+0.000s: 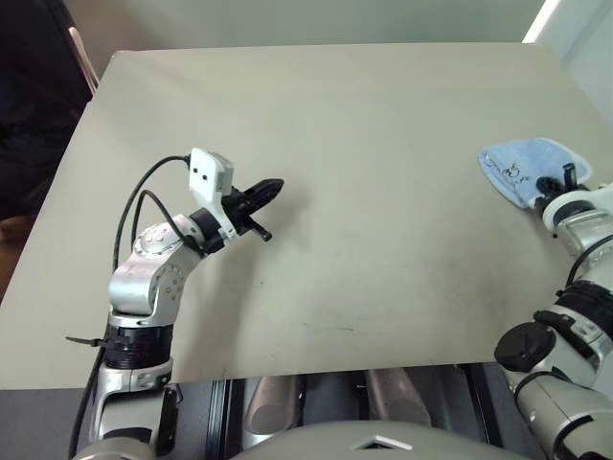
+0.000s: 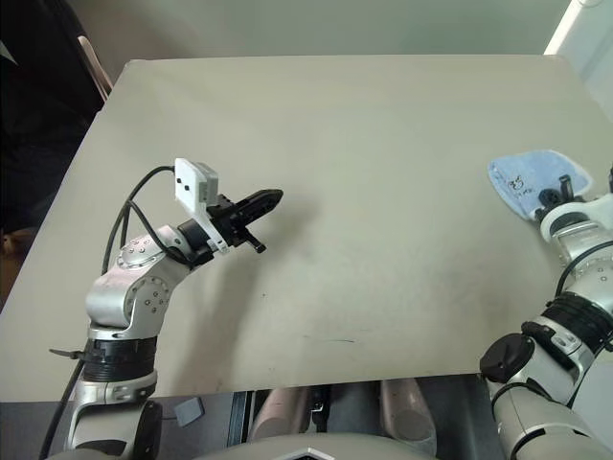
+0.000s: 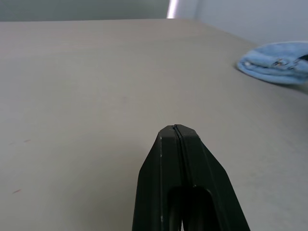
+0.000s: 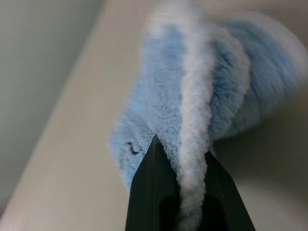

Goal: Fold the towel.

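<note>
The towel (image 1: 522, 163), light blue with a small dark printed mark, lies bunched at the right edge of the beige table (image 1: 383, 240). My right gripper (image 1: 560, 182) is at the towel's near side and is shut on it. In the right wrist view the white stitched hem (image 4: 192, 110) runs between the two black fingers (image 4: 149, 192). My left gripper (image 1: 269, 188) hovers over the left middle of the table, pointing right, far from the towel. It is shut with nothing in it, and its fingertips (image 3: 168, 137) press together. The towel (image 3: 278, 62) lies off to one side ahead of it.
The table's right edge runs just past the towel, with a pale wall (image 1: 594, 48) behind it. A dark shape (image 1: 34, 86) stands beyond the table's far left corner. The table's near edge (image 1: 335, 369) lies close to my arms.
</note>
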Controlling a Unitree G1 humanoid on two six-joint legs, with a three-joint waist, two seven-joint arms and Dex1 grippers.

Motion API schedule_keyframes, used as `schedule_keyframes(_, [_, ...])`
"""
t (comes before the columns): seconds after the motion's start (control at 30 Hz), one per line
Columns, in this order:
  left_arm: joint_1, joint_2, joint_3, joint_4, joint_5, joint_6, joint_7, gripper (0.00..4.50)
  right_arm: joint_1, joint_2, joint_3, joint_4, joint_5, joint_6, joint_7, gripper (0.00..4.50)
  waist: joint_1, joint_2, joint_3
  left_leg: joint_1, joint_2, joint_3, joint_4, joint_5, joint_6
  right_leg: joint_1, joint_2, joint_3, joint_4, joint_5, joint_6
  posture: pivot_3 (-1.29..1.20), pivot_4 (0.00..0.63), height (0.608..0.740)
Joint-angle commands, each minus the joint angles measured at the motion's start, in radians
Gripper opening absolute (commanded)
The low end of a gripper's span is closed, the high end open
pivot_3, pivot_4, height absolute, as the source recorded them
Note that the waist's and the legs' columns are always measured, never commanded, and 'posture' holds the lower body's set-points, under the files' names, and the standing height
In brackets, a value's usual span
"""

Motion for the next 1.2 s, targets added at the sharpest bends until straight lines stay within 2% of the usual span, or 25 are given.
schedule_keyframes(0.03, [-0.023,-0.006,-0.002,-0.031,-0.024,-0.01,-0.026,0.0,0.01,0.028,-0.034,-0.085,0.054,0.015,-0.112,0.04,0.001,0.0,0.0,0.0,0.0,0.0,0.0,0.0,0.0,0.0,0.0,0.0,0.0,-0.002,0.003,0.0,0.15,0.735])
schedule_keyframes(0.2, [-0.014,-0.018,-0.012,-0.042,-0.02,-0.008,-0.027,0.0,0.046,0.035,-0.026,-0.12,0.065,0.021,-0.192,0.04,0.007,0.0,0.0,-0.001,-0.001,0.0,0.001,-0.001,0.001,0.002,-0.002,0.0,-0.001,-0.001,0.001,0.0,0.15,0.735])
schedule_keyframes(0.33, [-0.01,-0.023,-0.018,-0.045,-0.02,-0.008,-0.028,0.0,0.057,0.027,-0.029,-0.13,0.093,0.015,-0.197,1.11,0.012,0.0,0.0,-0.001,-0.001,0.0,0.001,-0.002,0.002,0.003,-0.002,0.0,-0.001,-0.001,0.001,0.0,0.15,0.735])
schedule_keyframes(0.63, [-0.011,-0.034,-0.027,-0.043,-0.026,-0.01,-0.035,0.0,0.087,0.013,0.001,-0.196,0.111,-0.042,-0.179,4.32,0.014,0.0,0.0,-0.001,-0.002,0.0,0.002,-0.002,0.002,0.003,-0.002,0.0,-0.001,-0.004,0.006,0.0,0.15,0.735])
schedule_keyframes(0.67, [-0.012,-0.034,-0.028,-0.043,-0.027,-0.011,-0.036,0.0,0.09,0.017,0.003,-0.209,0.107,-0.052,-0.187,4.46,0.014,0.0,0.0,-0.001,-0.002,0.0,0.002,-0.002,0.002,0.003,-0.002,0.0,-0.001,-0.004,0.006,0.0,0.15,0.735])
schedule_keyframes(0.87, [-0.016,-0.038,-0.031,-0.04,-0.028,-0.012,-0.041,0.0,0.128,0.031,0.004,-0.271,0.043,-0.136,-0.284,4.46,0.015,0.0,0.0,-0.001,-0.002,0.0,0.002,-0.002,0.002,0.003,-0.002,0.0,-0.001,-0.004,0.007,0.0,0.15,0.735])
schedule_keyframes(0.97, [-0.018,-0.039,-0.032,-0.037,-0.027,-0.012,-0.043,0.0,0.163,0.006,0.063,-0.316,-0.002,-0.184,-0.226,4.46,0.015,0.0,0.0,-0.001,-0.002,0.0,0.002,-0.002,0.002,0.003,-0.002,0.0,-0.001,-0.003,0.007,0.0,0.15,0.735])
schedule_keyframes(1.03, [-0.019,-0.037,-0.034,-0.033,-0.025,-0.014,-0.046,0.0,0.217,-0.067,0.207,-0.375,-0.09,-0.211,-0.09,4.46,0.015,0.001,0.0,-0.002,-0.002,0.0,0.002,-0.002,0.002,0.003,-0.003,0.0,-0.002,-0.004,0.007,0.0,0.15,0.735])
schedule_keyframes(1.13, [-0.026,-0.034,-0.034,-0.021,-0.021,-0.016,-0.049,0.0,0.326,-0.205,0.493,-0.471,-0.244,-0.262,0.144,4.46,0.013,0.002,0.0,-0.002,-0.002,0.001,0.002,-0.002,0.002,0.003,-0.003,0.0,-0.002,-0.004,0.01,0.0,0.15,0.735])
schedule_keyframes(1.2, [-0.029,-0.032,-0.033,-0.016,-0.018,-0.018,-0.05,0.0,0.368,-0.246,0.602,-0.511,-0.287,-0.284,0.239,4.46,0.009,0.001,0.0,-0.001,-0.001,0.001,0.002,-0.002,0.002,0.003,-0.002,0.0,-0.002,-0.005,0.011,0.0,0.15,0.735])
